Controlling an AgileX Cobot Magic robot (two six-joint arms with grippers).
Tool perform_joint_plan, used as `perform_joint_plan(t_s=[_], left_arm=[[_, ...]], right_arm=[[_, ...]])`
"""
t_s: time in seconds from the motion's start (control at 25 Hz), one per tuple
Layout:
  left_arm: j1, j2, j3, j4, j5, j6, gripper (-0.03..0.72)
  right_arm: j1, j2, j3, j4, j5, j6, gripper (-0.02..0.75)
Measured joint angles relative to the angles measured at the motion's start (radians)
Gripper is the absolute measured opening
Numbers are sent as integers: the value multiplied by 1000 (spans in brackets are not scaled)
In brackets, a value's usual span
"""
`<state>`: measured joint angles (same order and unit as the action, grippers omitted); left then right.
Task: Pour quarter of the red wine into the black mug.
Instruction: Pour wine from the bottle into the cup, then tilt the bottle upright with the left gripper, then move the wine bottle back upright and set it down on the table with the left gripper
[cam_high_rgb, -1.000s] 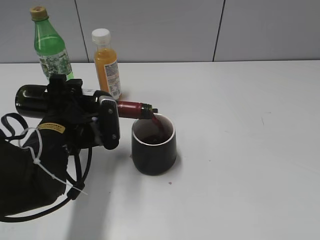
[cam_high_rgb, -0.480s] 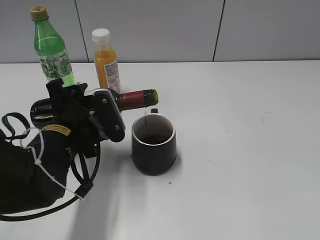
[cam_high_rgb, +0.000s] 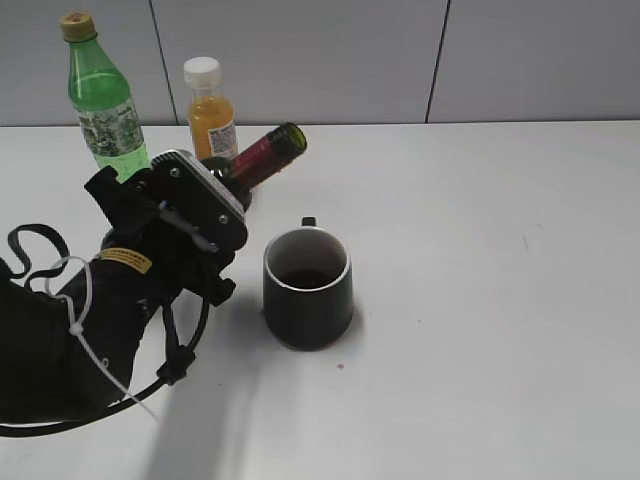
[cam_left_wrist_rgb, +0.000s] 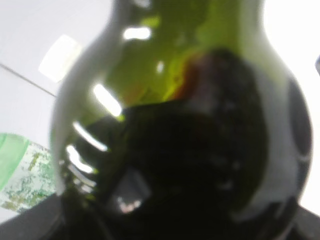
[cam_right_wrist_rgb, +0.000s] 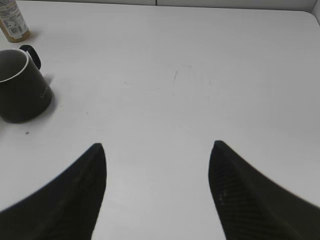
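Observation:
My left gripper (cam_high_rgb: 205, 195) is shut on the body of the red wine bottle (cam_high_rgb: 262, 156), which slants with its maroon neck and open mouth pointing up and to the right, above and left of the black mug (cam_high_rgb: 308, 300). No liquid runs from the mouth. The mug stands upright on the table with dark red wine in its white interior. The dark glass of the red wine bottle (cam_left_wrist_rgb: 175, 125) fills the left wrist view, with wine pooled low in it. My right gripper (cam_right_wrist_rgb: 157, 147) hangs open over bare table, well right of the black mug (cam_right_wrist_rgb: 22, 95).
A green plastic bottle (cam_high_rgb: 103, 100) and an orange juice bottle (cam_high_rgb: 212, 115) stand at the back left, just behind the held bottle. A white table (cam_high_rgb: 480, 300) spreads to the right of the mug. A small dark drop (cam_high_rgb: 340, 366) lies in front of the mug.
The bottle was level with wine streaming into the mug a second ago. My left gripper has since tipped its neck upward and back to the left, and the pour has stopped.

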<state>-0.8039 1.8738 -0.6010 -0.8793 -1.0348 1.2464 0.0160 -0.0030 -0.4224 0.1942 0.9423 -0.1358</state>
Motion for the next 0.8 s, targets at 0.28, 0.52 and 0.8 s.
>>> perform_joint_plan(t_s=[0.28, 0.52, 0.8], left_arm=[[27, 0, 0, 62, -34, -285, 540], [93, -34, 0, 180, -18, -538, 540], [257, -63, 0, 564, 35, -958, 540]], right_arm=[[0, 0, 0, 0, 0, 0, 494], [0, 0, 0, 0, 0, 0, 494], [0, 0, 0, 0, 0, 0, 494]])
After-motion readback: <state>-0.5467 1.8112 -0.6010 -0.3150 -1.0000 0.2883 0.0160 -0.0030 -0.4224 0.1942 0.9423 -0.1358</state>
